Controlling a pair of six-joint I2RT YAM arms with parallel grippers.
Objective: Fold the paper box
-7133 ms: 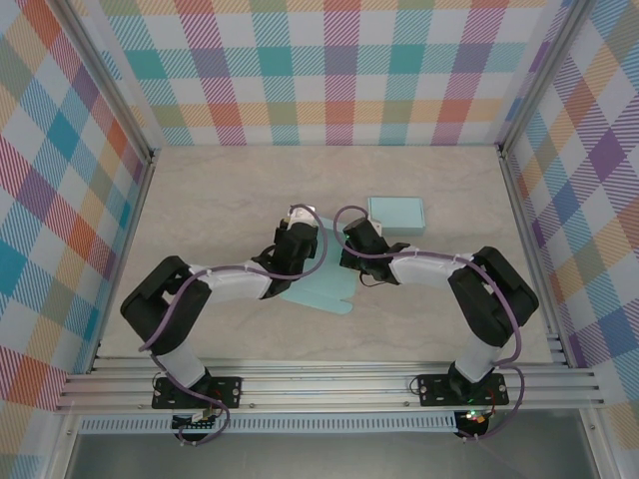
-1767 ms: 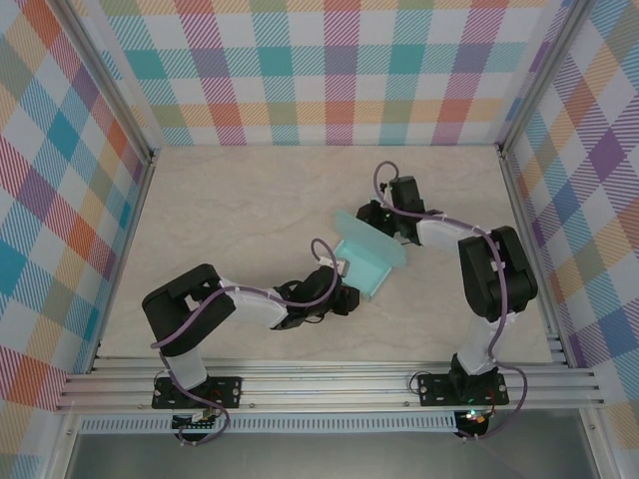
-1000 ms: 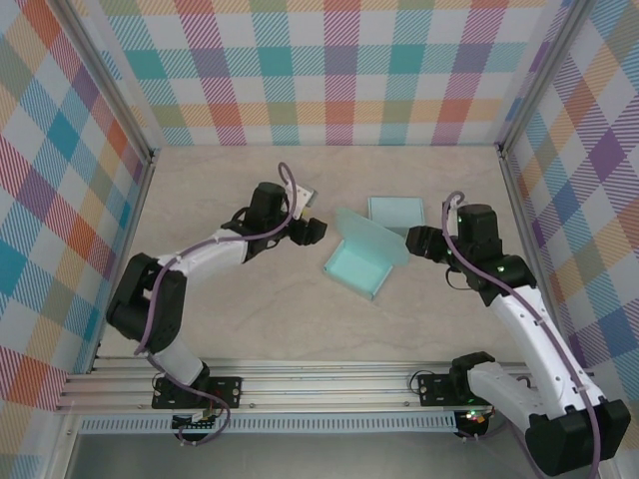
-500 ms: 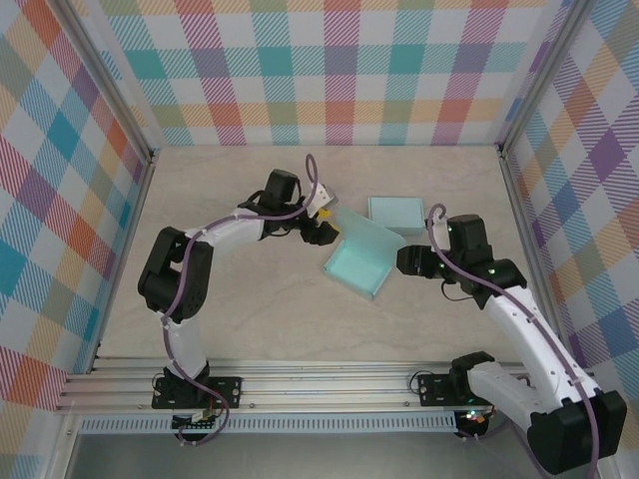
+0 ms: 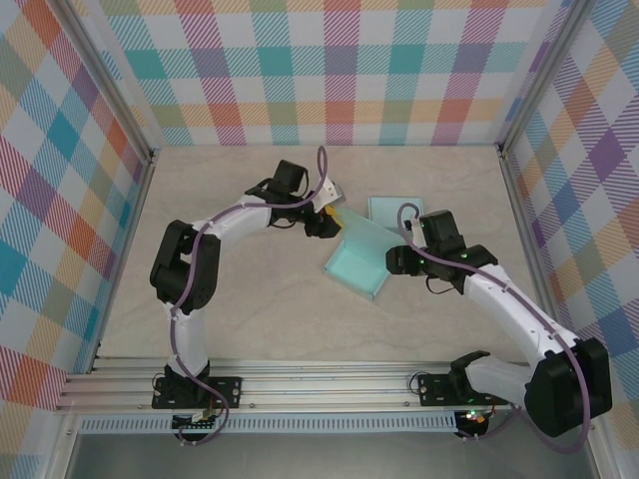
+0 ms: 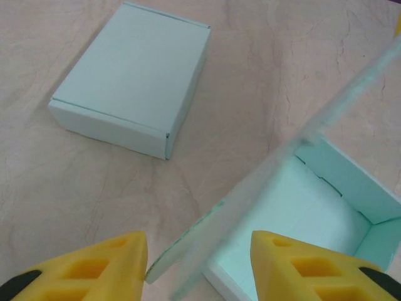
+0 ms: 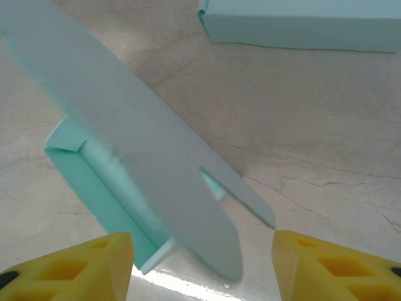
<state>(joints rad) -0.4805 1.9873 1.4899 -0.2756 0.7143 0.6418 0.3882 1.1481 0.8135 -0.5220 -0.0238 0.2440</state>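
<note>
box (image 5: 354,269): seven seconds ago a flat sheet well to the near-left of the closed box (image 5: 396,212); now folded up just beside it
lid (image 5: 369,238): now raised and tilted, its far end by the closed box's near-left corner
left gripper (image 5: 321,224): a second ago well left of the closed box; now nearer, jaws still part open, straddling the lid's left edge
right gripper (image 5: 391,259): moved from near-right of the closed box to its near side; jaws open but closing either side of the lid's tip

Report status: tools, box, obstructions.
Left tool open, astride lid flap edge. Right tool open, at flap tip. Paper box tray formed, lid up. Second box apart, not obstructing.
</note>
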